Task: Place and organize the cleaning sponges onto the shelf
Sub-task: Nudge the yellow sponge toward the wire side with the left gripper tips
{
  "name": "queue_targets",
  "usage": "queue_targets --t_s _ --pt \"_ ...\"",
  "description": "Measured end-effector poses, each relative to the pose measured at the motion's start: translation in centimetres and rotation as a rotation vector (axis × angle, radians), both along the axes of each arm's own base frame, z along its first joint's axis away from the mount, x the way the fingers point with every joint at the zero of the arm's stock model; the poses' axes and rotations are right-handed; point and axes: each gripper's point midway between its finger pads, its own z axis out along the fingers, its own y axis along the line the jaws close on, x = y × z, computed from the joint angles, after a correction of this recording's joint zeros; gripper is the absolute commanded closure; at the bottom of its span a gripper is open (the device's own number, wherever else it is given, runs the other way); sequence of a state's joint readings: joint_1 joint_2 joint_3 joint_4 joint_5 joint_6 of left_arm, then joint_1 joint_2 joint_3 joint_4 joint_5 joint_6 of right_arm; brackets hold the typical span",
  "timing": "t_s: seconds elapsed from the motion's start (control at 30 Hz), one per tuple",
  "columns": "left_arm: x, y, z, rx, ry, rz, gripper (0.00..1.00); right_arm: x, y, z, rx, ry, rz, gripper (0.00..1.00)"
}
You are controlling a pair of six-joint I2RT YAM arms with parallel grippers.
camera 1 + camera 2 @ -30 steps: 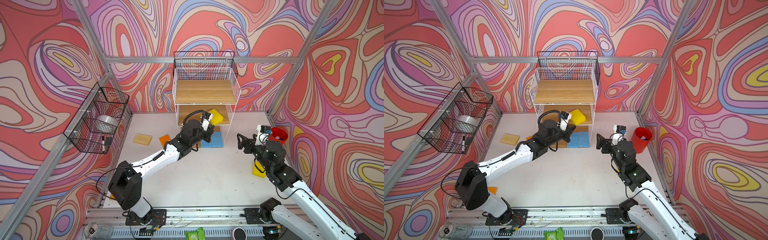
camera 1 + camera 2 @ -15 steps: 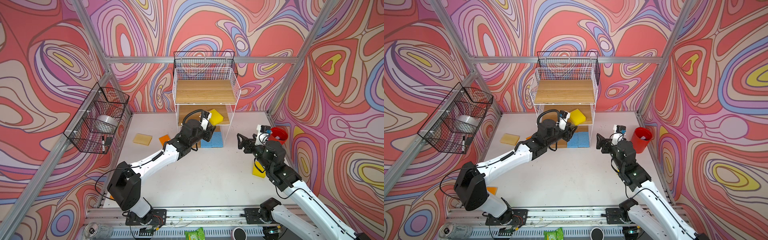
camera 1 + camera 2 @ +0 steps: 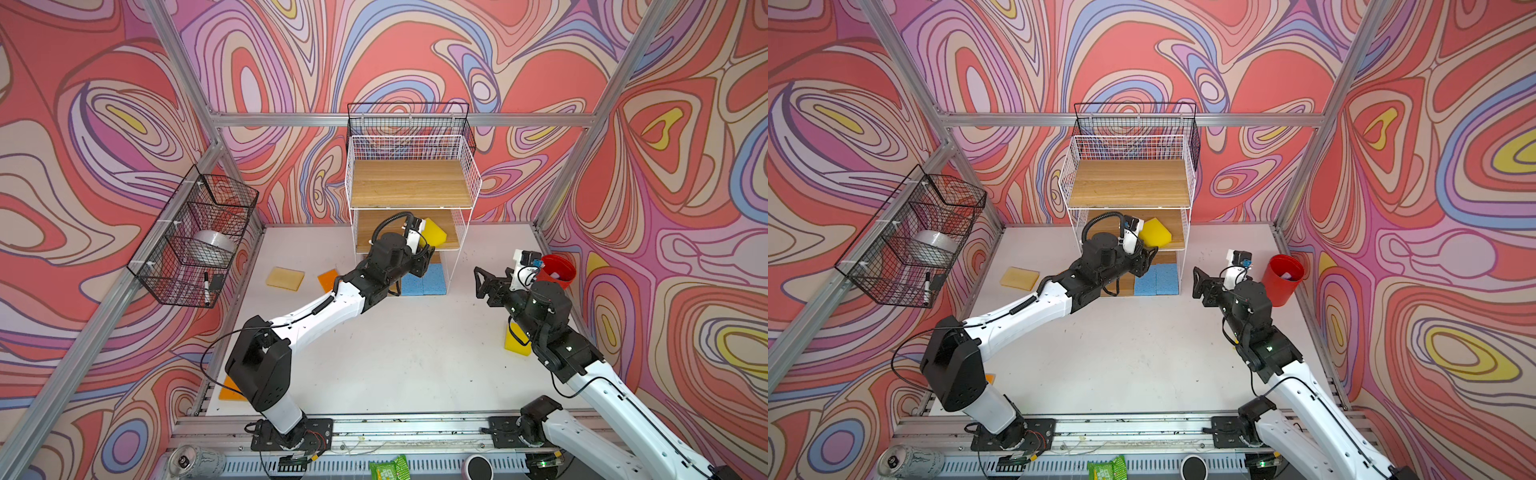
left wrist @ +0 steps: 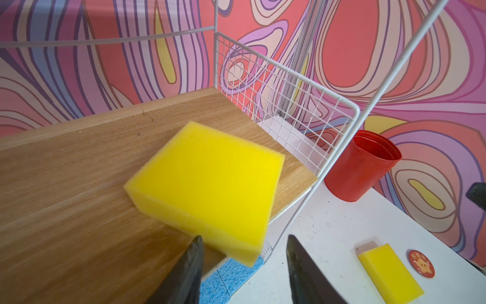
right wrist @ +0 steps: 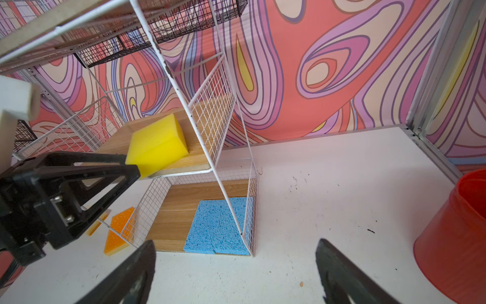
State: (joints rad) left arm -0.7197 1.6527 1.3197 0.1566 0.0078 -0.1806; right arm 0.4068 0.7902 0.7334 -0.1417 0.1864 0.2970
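The shelf [image 3: 409, 183] [image 3: 1129, 183] stands at the back wall. A yellow sponge [image 3: 435, 236] [image 3: 1155, 237] [image 4: 210, 179] [image 5: 157, 147] lies tilted on its middle board, one corner over the front edge. My left gripper [image 3: 427, 254] [image 3: 1148, 255] [image 4: 244, 237] is open around that corner without squeezing it. Two blue sponges [image 3: 424, 280] [image 5: 218, 226] lie on the bottom board. On the table are a second yellow sponge [image 3: 515, 343] [image 4: 389, 271], a tan-topped sponge [image 3: 285, 278] and two orange ones [image 3: 328, 279] [image 3: 230, 390]. My right gripper [image 3: 482, 282] [image 5: 236, 243] hangs open and empty right of the shelf.
A red cup [image 3: 557, 272] [image 5: 457, 237] stands at the right wall, behind my right arm. A small round disc [image 4: 420, 263] lies by the second yellow sponge. One black wire basket [image 3: 195, 241] hangs on the left wall and another [image 3: 409, 124] behind the shelf's top.
My left gripper has opened around a corner of the yellow sponge on the middle board. The right arm has not moved.
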Motion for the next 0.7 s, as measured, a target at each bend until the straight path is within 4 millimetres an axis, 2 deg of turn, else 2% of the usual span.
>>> queue_targets --t_s 0.27,0.7 --pt "0.33 0.00 0.11 -0.003 0.004 0.014 0.67 0.00 0.00 0.00 0.000 0.000 0.000 0.02" --pt "0.49 0.01 0.12 -0.006 0.008 0.021 0.80 0.00 0.00 -0.03 0.000 0.000 0.000 0.02"
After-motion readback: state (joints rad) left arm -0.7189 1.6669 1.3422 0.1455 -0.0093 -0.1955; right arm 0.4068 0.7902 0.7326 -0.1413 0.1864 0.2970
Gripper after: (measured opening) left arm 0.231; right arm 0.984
